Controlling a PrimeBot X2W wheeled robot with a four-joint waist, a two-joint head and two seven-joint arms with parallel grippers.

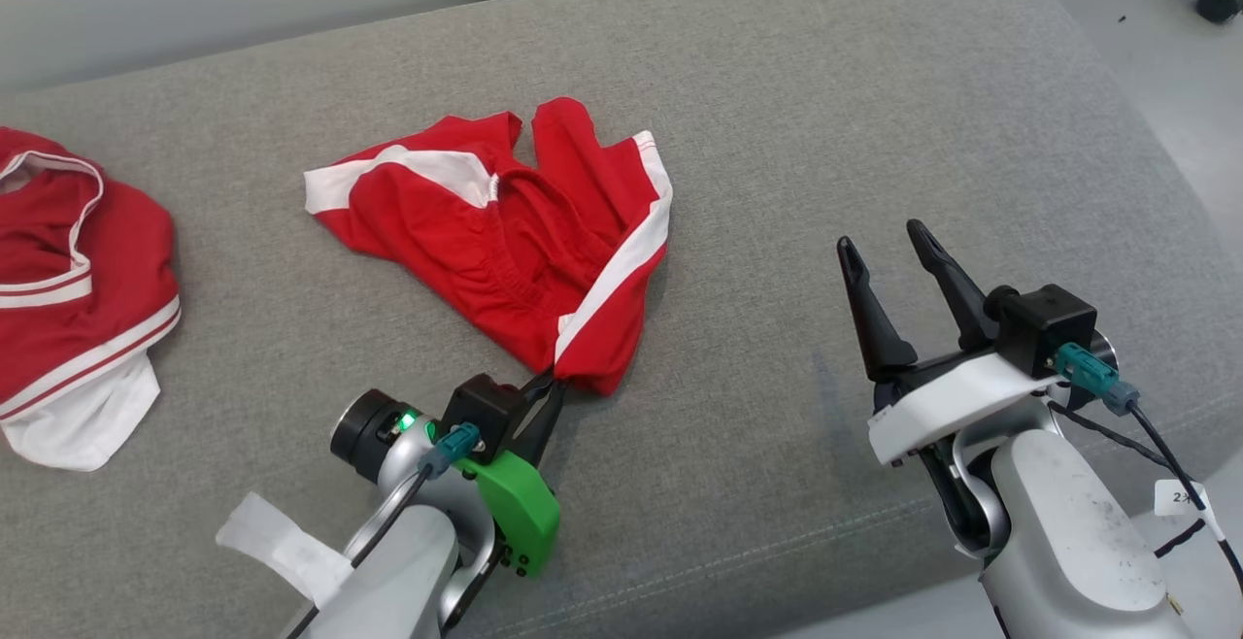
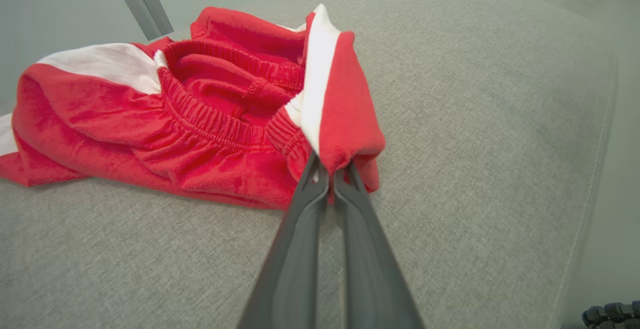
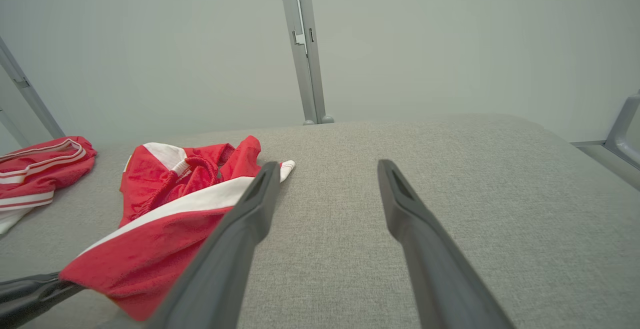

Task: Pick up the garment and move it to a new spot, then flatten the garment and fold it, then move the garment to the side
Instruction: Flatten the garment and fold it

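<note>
The garment (image 1: 505, 241) is a pair of red shorts with white side stripes, lying crumpled on the grey cushion (image 1: 777, 115). My left gripper (image 1: 555, 379) is shut on the garment's near corner, by the end of a white stripe. In the left wrist view the two fingers pinch the red fabric (image 2: 345, 139) at the gripper tips (image 2: 331, 169). My right gripper (image 1: 889, 239) stands open to the right of the garment, above bare cushion, holding nothing. The right wrist view shows its spread fingers (image 3: 260, 189) with the garment (image 3: 170, 209) to their left.
A second red and white garment (image 1: 68, 299) lies at the cushion's left end. The cushion's front edge (image 1: 738, 561) runs just before both arms. A metal frame post (image 3: 305, 44) stands behind the cushion against a pale wall. Floor (image 1: 1165, 66) shows at the right.
</note>
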